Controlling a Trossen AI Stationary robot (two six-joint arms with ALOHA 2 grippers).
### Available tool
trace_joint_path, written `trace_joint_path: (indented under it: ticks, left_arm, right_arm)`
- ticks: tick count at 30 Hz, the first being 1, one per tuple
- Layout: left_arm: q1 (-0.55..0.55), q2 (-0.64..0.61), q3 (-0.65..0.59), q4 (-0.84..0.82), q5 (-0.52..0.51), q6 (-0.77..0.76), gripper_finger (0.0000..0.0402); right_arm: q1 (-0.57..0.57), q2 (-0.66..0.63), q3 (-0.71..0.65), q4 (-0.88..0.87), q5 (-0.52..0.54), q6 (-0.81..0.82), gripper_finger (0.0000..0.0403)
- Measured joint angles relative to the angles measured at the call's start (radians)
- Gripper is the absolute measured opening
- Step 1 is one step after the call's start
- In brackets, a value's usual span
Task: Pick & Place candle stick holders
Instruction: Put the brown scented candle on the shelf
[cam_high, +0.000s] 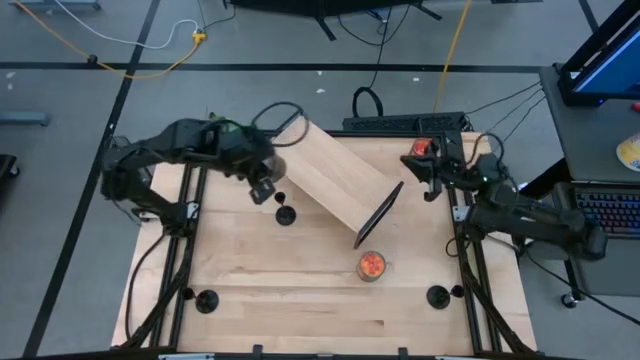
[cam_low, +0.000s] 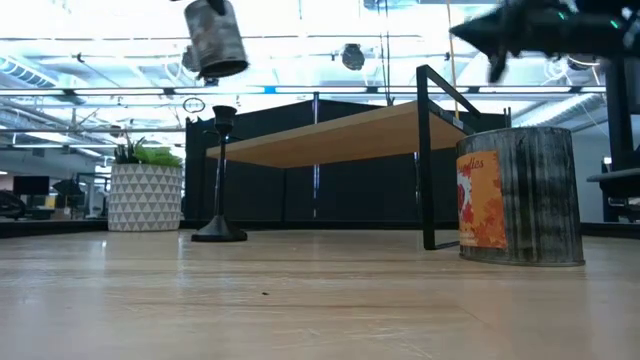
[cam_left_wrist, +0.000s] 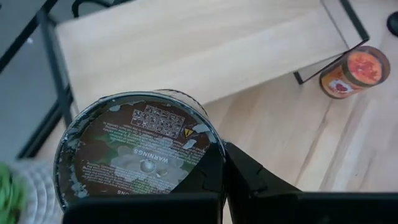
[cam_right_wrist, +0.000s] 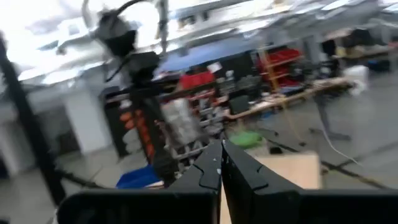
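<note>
The table (cam_high: 300, 300) carries a wooden shelf with a black frame (cam_high: 335, 180), set at an angle near the middle. The left tool (cam_high: 263, 185) is raised above the table beside the shelf's near-left edge and is closed on a grey tin candle (cam_left_wrist: 134, 149); the left wrist view shows the tin's warning label facing the camera, clamped between the fingers (cam_left_wrist: 249, 180). A second candle tin with an orange label (cam_high: 371, 266) stands on the table, well apart from the left tool, just beyond the shelf's black end frame.

One candle stick holder (cam_high: 285, 213) stands upright on the table just below and beside the left tool, not touching it. Two more dark round objects, (cam_high: 207, 300) and (cam_high: 437, 296), sit near the table's front corners; these are probably holders, though the view is too small to confirm.

The right tool (cam_high: 432, 182) hangs at the table's right edge, fingers together, holding nothing.
</note>
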Motion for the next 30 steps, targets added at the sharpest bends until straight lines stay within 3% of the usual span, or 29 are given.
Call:
trace_joint_path:
  ticks: [9,13,22,30]
  left_arm:
    - [0.0,0.19,0.225,-0.003,0.046,0.146,0.0]
    - [-0.001,0.226,0.279,-0.004,0.053,0.175,0.0]
    - [-0.012,0.234,0.297,-0.004,0.052,0.173,0.0]
    - [-0.033,0.234,0.297,-0.004,0.052,0.162,0.0]
  right_arm:
    - [0.144,0.385,0.344,-0.098,-0.055,-0.261,0.0001]
    - [0.193,0.528,0.469,-0.157,-0.055,-0.357,0.0022]
    - [0.267,0.76,0.665,-0.2,-0.053,-0.463,0.0129]
    - [0.276,0.839,0.696,-0.182,0.004,-0.468,0.0244]
